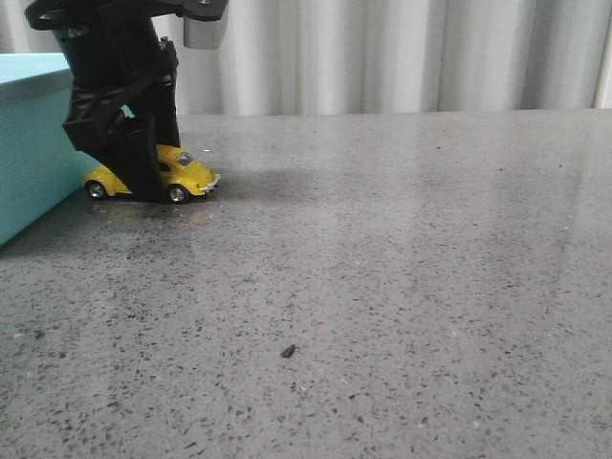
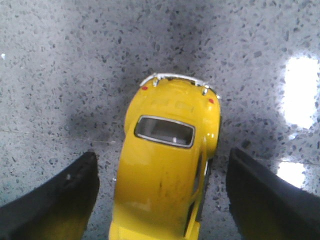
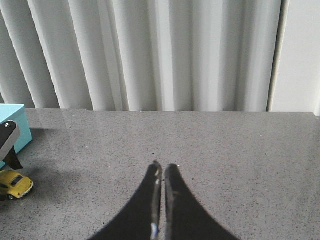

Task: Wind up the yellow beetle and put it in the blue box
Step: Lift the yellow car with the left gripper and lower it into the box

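Left gripper (image 2: 160,200) spread wide, straddling the yellow beetle (image 2: 167,165) beside the blue box (image 1: 29,143); right gripper (image 3: 161,200) pinched, empty. The beetle's glossy, rigid body likely slips and rolls; grasp its flanks.

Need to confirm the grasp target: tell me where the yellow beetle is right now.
In the front view the yellow beetle sits on the table at far left, just right of the blue box, between the left gripper's open fingers, not yet clamped.

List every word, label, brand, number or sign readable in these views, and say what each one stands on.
None can be read.
Yellow beetle: no badge, plate or lettering legible on its body; only two small red lights near its bumper.
Blue box: its visible sides are plain.
Left gripper, right gripper: no markings visible.
Table: speckled stone only.
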`<state>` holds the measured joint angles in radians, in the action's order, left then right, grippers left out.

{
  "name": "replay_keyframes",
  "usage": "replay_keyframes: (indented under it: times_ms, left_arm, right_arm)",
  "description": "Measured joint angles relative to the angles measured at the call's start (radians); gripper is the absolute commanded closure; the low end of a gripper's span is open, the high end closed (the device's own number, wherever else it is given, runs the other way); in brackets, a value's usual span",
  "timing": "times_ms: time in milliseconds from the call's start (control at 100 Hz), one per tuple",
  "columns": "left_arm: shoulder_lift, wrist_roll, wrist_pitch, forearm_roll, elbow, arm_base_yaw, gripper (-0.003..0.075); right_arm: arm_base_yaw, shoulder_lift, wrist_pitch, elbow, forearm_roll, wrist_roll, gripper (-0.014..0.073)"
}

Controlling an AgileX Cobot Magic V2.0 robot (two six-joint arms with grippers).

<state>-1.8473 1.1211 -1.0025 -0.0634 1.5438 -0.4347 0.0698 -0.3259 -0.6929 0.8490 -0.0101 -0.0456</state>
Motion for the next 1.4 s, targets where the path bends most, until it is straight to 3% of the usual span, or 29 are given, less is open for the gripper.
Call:
replay_keyframes:
  times_ms: [90,400,660,960,1400]
  left_arm:
    - [0.0,0.0,0.0,0.001,0.0,0.0,0.0238]
    - [0.0,0.0,0.0,0.002,0.0,0.0,0.048]
    - [0.0,-0.002,-0.014,0.002,0.002,0.0,0.059]
    - [-0.004,-0.002,-0.096,-0.008,0.061,0.0,0.0609]
    - [0.001,-0.048,-0.247,-0.121,0.429,0.0,0.0609]
  right_arm:
    - [0.0,0.0,0.004,0.0,0.0,0.0,0.0655]
    - [0.0,0.0,0.006,0.0,-0.002,0.0,0.0655]
    - [0.0,0.0,0.006,0.0,-0.003,0.0,0.0655]
    - [0.0,0.0,0.016,0.0,-0.004,0.0,0.0655]
    - [0.0,0.0,0.012,0.0,-0.013,0.0,0.0655]
